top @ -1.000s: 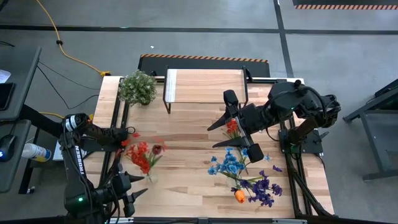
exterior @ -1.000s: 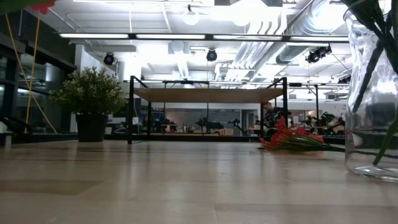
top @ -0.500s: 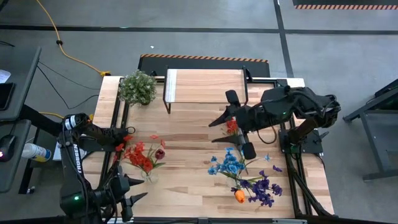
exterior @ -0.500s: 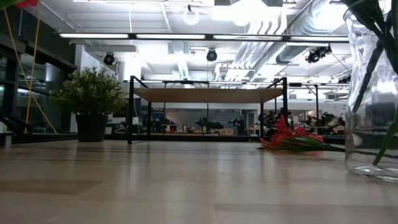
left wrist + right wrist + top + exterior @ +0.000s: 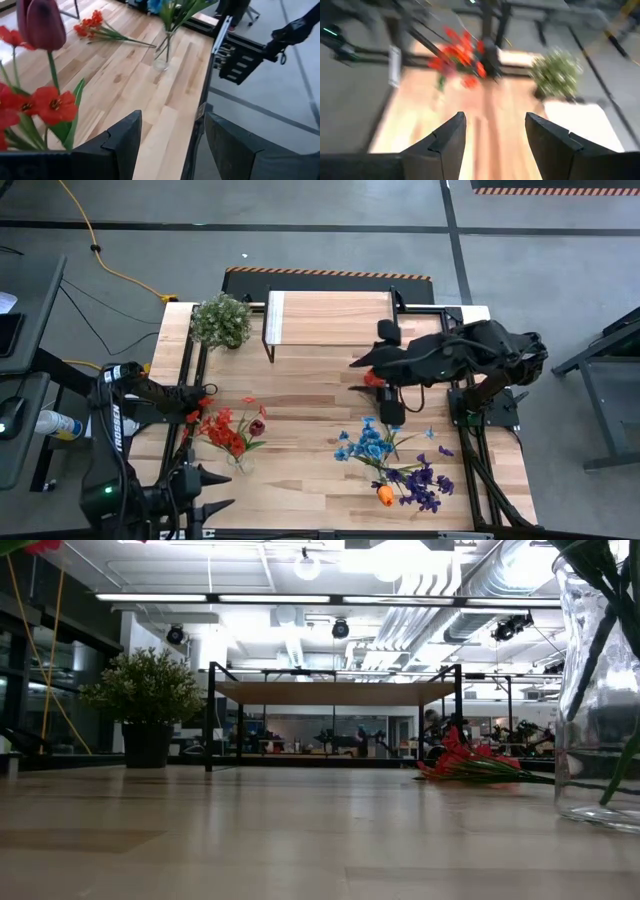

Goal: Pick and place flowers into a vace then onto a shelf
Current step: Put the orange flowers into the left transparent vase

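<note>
Hovering near the shelf, the right gripper is spread and empty above loose red flowers. The left gripper, also released, waits by the table's front edge beside a vase of red blooms.

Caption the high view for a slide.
Both open grippers hang empty; red flowers fill one vase, blue another, one red stem lies by the shelf.

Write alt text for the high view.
Seen from above, the right gripper hangs open near loose red flowers in front of the shelf; the left gripper waits open at the table's near edge.
</note>
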You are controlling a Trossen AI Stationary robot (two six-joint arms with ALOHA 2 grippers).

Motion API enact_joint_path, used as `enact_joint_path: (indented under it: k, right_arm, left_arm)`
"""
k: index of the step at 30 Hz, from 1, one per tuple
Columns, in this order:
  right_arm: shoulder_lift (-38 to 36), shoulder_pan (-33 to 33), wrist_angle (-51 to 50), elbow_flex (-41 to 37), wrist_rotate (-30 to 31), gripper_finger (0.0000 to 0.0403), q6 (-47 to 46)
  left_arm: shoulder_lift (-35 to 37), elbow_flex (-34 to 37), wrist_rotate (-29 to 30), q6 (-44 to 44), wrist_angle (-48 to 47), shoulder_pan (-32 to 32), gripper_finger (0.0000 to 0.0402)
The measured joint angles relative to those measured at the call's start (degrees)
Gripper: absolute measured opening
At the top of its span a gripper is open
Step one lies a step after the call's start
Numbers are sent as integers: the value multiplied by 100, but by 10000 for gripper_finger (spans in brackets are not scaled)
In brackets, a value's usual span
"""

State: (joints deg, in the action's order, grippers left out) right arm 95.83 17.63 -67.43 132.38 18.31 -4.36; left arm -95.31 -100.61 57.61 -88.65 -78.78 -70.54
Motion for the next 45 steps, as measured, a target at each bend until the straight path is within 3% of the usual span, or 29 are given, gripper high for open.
enact_joint_path:
  k: [9,22,30,41,45]
  right_arm:
    - [0,-6,-2090,0,1637,195,-1258]
    - [-190,-469,-2254,-15,1258,194,-2697]
    - [-158,-1369,-2258,-15,110,194,-3618]
    - [288,-2355,-2258,-15,-1625,195,-3784]
    - [535,-2540,-2256,-15,-2154,195,-3689]
  left_arm:
    - [0,-290,11,494,341,2,250]
    - [-2,-292,19,488,413,2,250]
    - [-2,-395,302,841,341,2,250]
    - [0,-1299,362,2414,309,2,250]
    - [0,-1521,316,2538,-97,-9,250]
